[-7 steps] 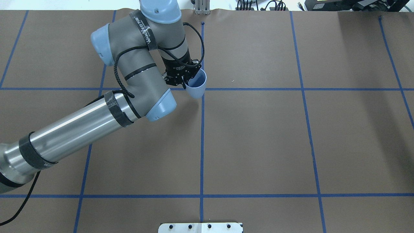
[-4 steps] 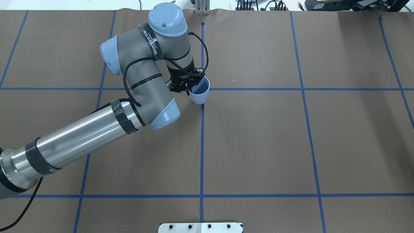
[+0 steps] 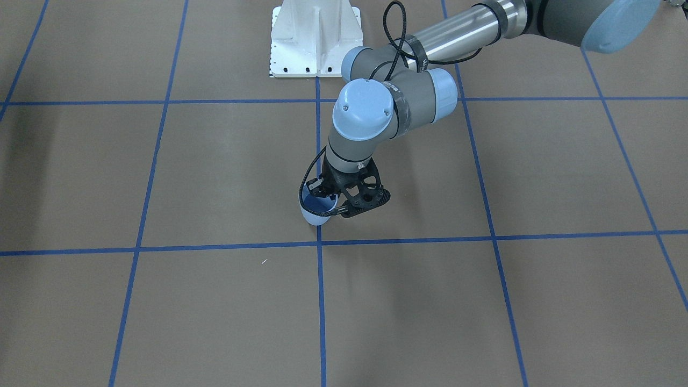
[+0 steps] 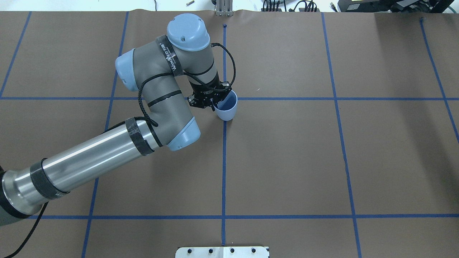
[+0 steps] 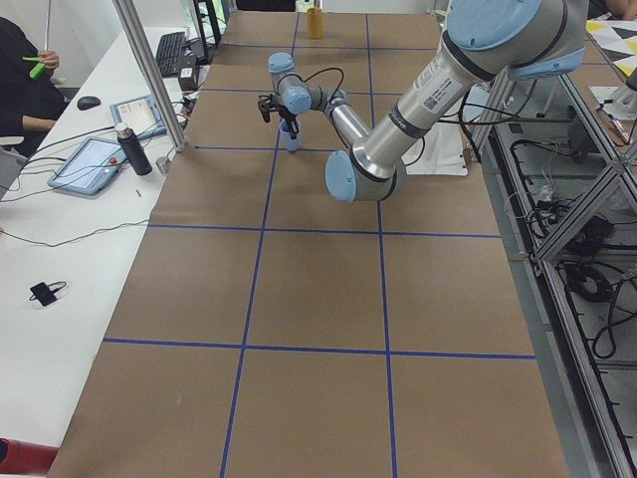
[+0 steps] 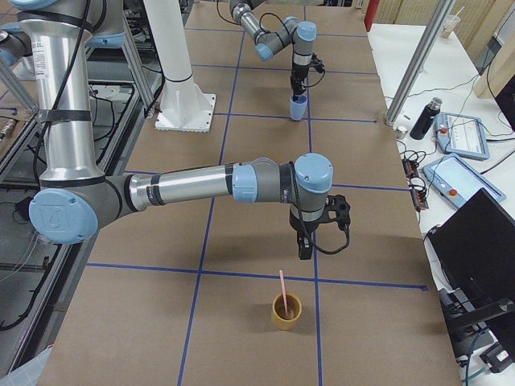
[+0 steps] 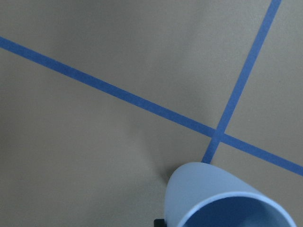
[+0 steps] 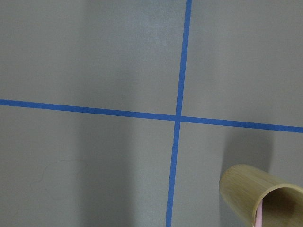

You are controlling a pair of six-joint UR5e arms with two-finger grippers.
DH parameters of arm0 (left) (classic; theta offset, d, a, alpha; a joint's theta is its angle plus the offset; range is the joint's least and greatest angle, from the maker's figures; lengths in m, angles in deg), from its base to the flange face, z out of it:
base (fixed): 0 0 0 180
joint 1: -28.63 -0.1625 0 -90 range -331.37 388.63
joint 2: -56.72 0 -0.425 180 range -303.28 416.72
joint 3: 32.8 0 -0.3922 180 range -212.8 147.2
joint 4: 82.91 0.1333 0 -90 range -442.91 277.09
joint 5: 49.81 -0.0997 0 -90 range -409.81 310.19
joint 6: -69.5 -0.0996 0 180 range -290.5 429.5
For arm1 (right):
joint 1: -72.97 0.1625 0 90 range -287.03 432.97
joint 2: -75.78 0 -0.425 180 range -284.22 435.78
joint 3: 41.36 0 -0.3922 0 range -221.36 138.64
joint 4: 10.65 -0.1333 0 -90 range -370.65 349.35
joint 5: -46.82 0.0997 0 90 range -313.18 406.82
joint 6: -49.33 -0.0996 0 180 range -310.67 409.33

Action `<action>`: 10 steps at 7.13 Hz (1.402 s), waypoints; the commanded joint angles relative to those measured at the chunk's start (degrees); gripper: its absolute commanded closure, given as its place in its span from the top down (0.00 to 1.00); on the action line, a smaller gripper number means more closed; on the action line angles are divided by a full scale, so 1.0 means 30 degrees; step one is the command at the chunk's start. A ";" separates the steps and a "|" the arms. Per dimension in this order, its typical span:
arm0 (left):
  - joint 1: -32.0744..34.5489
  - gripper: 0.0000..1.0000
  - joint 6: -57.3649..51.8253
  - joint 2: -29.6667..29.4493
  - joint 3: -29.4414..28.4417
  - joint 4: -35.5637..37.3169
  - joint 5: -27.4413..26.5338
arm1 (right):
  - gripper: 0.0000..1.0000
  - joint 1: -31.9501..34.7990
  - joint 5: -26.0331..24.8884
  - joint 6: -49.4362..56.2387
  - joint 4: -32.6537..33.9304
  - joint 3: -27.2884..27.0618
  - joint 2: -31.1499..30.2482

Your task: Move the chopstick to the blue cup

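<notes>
The blue cup (image 4: 227, 107) is near a tape crossing at the table's middle far side. It also shows in the front view (image 3: 313, 210), the left side view (image 5: 289, 137), the right side view (image 6: 298, 107) and the left wrist view (image 7: 222, 198). My left gripper (image 4: 214, 101) is shut on its rim, one finger inside and one outside, and the cup leans slightly. I cannot tell if it rests on the table. A pink chopstick (image 6: 283, 288) stands in a tan cup (image 6: 286, 314), also in the right wrist view (image 8: 248, 189). My right gripper (image 6: 306, 241) hangs just behind that cup; I cannot tell if it is open.
The white robot base plate (image 4: 222, 252) sits at the near table edge, also in the front view (image 3: 314, 37). Blue tape lines grid the brown table. A side desk holds a bottle (image 5: 134, 149) and tablets. A metal post (image 5: 149, 70) stands at the table's far edge.
My left arm has carried the blue cup a little to the right and toward the robot in the overhead view, still gripped by its rim.
</notes>
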 commanded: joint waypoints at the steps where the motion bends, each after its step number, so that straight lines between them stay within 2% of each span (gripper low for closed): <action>1: 0.0067 0.99 -0.0117 0.0320 0.1141 -0.0102 -0.0165 | 1.00 -0.0029 0.0010 0.0226 0.0000 -0.0009 0.0029; 3: 0.1174 0.99 -0.0263 0.1548 0.3482 0.0451 0.0125 | 1.00 0.0029 0.0010 0.0316 -0.0001 -0.0387 -0.0057; 6: 0.3168 0.99 -0.3481 0.1817 0.6094 0.4284 0.1267 | 1.00 0.0730 -0.0282 0.2096 0.0117 0.0425 -0.0873; 8: 0.3262 0.99 -0.3603 0.2081 0.6570 0.4293 0.1270 | 1.00 0.1928 -0.0283 0.2952 0.0726 0.2150 -0.0617; 10: 0.3407 0.99 -0.3809 0.2284 0.6628 0.4293 0.1241 | 1.00 0.2723 -0.0138 0.2692 0.2042 0.5017 0.1252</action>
